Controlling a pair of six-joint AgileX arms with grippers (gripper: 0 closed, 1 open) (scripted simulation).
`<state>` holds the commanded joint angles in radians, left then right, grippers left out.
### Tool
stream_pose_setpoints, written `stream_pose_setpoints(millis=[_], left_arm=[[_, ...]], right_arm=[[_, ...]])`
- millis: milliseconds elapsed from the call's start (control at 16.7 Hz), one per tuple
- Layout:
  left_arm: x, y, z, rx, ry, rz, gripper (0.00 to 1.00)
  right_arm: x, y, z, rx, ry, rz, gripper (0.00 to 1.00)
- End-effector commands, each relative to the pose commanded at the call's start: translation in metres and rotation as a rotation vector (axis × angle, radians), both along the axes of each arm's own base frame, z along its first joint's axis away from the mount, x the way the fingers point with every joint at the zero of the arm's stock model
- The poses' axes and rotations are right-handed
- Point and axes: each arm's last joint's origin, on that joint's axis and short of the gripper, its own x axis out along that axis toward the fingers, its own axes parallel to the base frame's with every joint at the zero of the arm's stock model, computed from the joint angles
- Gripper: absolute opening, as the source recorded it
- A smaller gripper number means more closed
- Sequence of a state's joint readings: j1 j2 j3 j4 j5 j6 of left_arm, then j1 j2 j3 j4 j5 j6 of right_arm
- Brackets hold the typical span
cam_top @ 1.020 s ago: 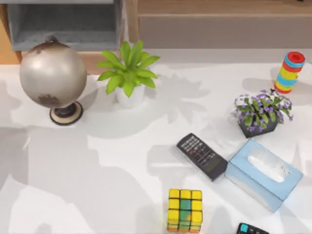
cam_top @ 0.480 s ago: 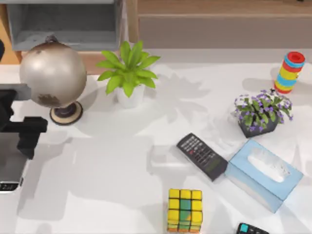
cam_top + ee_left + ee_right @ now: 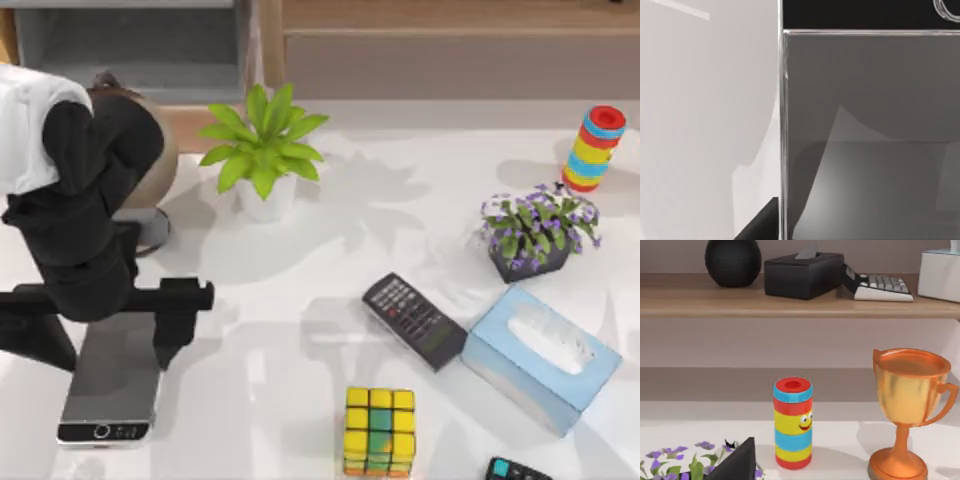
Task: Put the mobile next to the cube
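Now the mobile (image 3: 112,385) lies flat toward the table's (image 3: 300,330) left side, its dark button end toward the near edge, much farther in than half a second ago, when it showed only at the left border. One left tool (image 3: 105,325) sits over its upper part, the black fingers (image 3: 178,315) spread wide to either side of the phone, one finger against each long edge, holding it. The left wrist view looks close onto the grey glossy face (image 3: 870,130) with its dark band at one end. One cube (image 3: 379,432) stands near the front edge, well apart to the right of the mobile, with bare white table between the two. Beyond the cube lie one black keypad remote (image 3: 414,320), one pale blue tissue box (image 3: 540,357) and one small black gadget (image 3: 515,470) at the front edge. Farther back stand one green potted plant (image 3: 265,150), one purple-flowered pot (image 3: 533,235), one striped ring stack (image 3: 592,148) and a globe (image 3: 150,180) partly hidden behind the left arm, which was uncovered earlier. From the right wrist view, the striped toy (image 3: 793,422) and one golden trophy (image 3: 907,410) stand before a shelf (image 3: 790,302).
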<state>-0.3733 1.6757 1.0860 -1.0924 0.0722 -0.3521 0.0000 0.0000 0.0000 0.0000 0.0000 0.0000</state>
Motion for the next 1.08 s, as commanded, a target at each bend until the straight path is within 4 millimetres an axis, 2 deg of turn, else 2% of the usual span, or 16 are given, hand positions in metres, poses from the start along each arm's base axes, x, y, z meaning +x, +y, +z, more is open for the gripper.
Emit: stream_pose_setpoints(millis=[300, 540, 780, 1080], left_arm=[[-0.029, -0.047, 0.007, 0.020, -0.055, 0.001, 0.00], [-0.050, -0.069, 0.012, 0.027, -0.107, -0.003, 0.00], [-0.060, -0.078, 0.014, 0.027, -0.138, -0.005, 0.00], [-0.059, -0.078, 0.014, 0.028, -0.135, -0.003, 0.00]], right_arm=[[0.000, 0.000, 0.000, 0.000, 0.000, 0.000, 1.00], [0.000, 0.000, 0.000, 0.000, 0.000, 0.000, 1.00], [0.000, 0.000, 0.000, 0.000, 0.000, 0.000, 1.00], [0.000, 0.000, 0.000, 0.000, 0.000, 0.000, 1.00]])
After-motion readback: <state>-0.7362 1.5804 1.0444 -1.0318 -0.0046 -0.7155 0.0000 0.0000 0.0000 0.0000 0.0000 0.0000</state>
